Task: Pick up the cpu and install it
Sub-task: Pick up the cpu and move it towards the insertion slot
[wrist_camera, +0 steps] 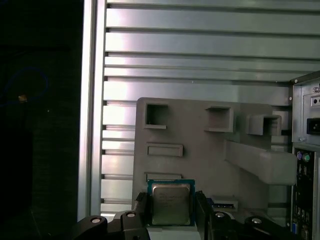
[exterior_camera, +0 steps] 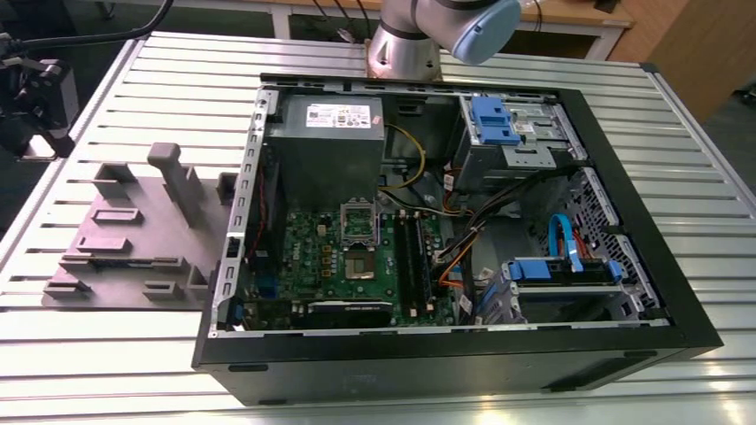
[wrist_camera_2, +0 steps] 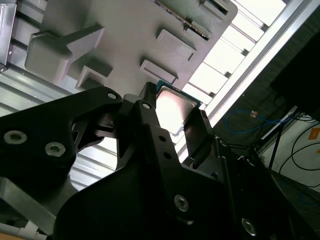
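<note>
The cpu (wrist_camera: 171,201) is a small square chip with a silvery top and a thin blue-green edge. It sits between the black fingers of my gripper (wrist_camera: 171,205), which press on two opposite sides of it. The second wrist view shows the same hold, with the cpu (wrist_camera_2: 176,106) at the tips of the gripper (wrist_camera_2: 172,112). Beneath it lies the grey parts fixture (wrist_camera: 200,140). In the exterior view the gripper (exterior_camera: 35,93) hangs at the left, by the far end of the fixture (exterior_camera: 130,239). The motherboard's socket (exterior_camera: 358,221), with its metal frame, lies inside the open computer case (exterior_camera: 449,354).
In the exterior view the case fills the middle and right of the slatted metal table (exterior_camera: 130,354). A grey power supply box (exterior_camera: 325,150), blue drive brackets (exterior_camera: 494,119) and cables are inside it. A tall post (exterior_camera: 177,177) rises from the fixture. The arm's base (exterior_camera: 408,49) stands behind the case.
</note>
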Available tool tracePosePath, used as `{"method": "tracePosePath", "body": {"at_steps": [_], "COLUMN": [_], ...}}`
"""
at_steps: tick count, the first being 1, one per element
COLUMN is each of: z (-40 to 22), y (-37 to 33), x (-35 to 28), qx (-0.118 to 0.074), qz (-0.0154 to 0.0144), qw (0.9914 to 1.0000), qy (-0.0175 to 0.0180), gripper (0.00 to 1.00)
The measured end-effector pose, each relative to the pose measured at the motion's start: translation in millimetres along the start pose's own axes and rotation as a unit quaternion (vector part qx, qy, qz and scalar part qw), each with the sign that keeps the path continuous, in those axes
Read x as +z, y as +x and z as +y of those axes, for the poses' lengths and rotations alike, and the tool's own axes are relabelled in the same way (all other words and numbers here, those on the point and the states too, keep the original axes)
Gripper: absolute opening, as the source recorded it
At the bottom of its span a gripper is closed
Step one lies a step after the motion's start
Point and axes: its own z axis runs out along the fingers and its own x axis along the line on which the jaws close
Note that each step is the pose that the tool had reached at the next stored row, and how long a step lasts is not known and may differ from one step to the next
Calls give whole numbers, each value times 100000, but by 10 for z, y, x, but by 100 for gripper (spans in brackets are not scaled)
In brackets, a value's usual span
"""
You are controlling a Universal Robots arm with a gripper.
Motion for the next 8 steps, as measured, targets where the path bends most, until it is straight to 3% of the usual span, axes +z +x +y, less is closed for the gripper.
{"method": "tracePosePath", "body": {"at_steps": [8], "z": [0], "y": [-4], "x": [0], "qx": [-2], "qz": [-2], "qw": [100000], "qy": [1], "gripper": [47]}}
